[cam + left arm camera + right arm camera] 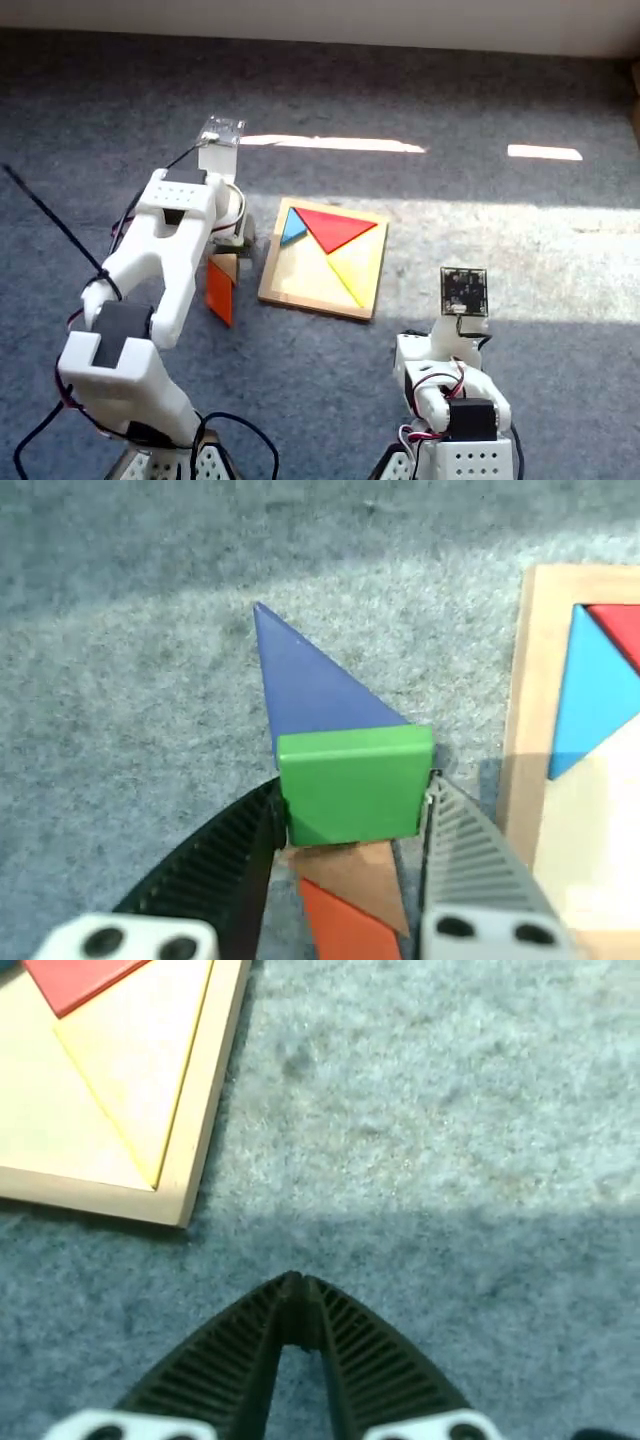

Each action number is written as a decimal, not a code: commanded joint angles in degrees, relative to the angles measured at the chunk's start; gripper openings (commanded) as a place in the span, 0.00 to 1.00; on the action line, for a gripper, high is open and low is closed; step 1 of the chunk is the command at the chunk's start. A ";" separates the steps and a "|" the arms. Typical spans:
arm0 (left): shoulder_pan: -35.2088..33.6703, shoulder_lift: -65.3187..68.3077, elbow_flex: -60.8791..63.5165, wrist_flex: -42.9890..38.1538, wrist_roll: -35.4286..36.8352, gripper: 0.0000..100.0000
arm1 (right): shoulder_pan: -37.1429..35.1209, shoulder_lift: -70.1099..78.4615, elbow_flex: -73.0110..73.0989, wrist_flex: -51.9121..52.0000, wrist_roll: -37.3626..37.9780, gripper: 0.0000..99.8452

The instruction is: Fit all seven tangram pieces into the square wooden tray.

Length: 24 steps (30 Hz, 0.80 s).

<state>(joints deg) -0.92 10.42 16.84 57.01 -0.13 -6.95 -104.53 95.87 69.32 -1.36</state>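
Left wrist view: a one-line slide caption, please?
Left claw grips the green square by the blue triangle, brown piece and orange piece, beside the wooden tray.

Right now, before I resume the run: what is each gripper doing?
Left gripper: closed on the green square.
Right gripper: closed, holding nothing.

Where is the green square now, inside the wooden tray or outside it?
Outside. The green square is between the jaws of the left gripper, partly covering the blue triangle, beside the wooden tray, not within its rim.
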 commanded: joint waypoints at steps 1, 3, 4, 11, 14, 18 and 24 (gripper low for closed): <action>3.74 -9.54 -2.07 4.04 -3.96 0.14 | 0.84 -0.66 7.16 -1.71 0.18 0.01; 5.76 -12.44 -2.07 6.77 -6.77 0.14 | 0.84 -0.66 7.16 -1.71 0.18 0.01; 6.90 -13.58 -2.07 7.82 -7.91 0.14 | 0.84 -0.66 7.16 -1.71 0.18 0.01; 14.20 -14.55 -1.71 11.43 -16.79 0.14 | 0.84 -0.66 7.16 -1.71 0.18 0.01; 16.75 -14.55 -0.40 11.16 -20.66 0.14 | 0.84 -0.66 7.16 -1.71 0.18 0.01; 19.65 -13.49 -0.40 11.16 -22.77 0.14 | 0.84 -0.66 7.16 -1.71 0.18 0.01; 21.67 -4.70 -2.95 10.37 -22.95 0.14 | 0.84 -0.66 7.16 -1.63 0.18 0.01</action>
<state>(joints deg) 19.38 3.30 16.92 67.65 -22.46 -6.95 -104.53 95.87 69.32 -1.36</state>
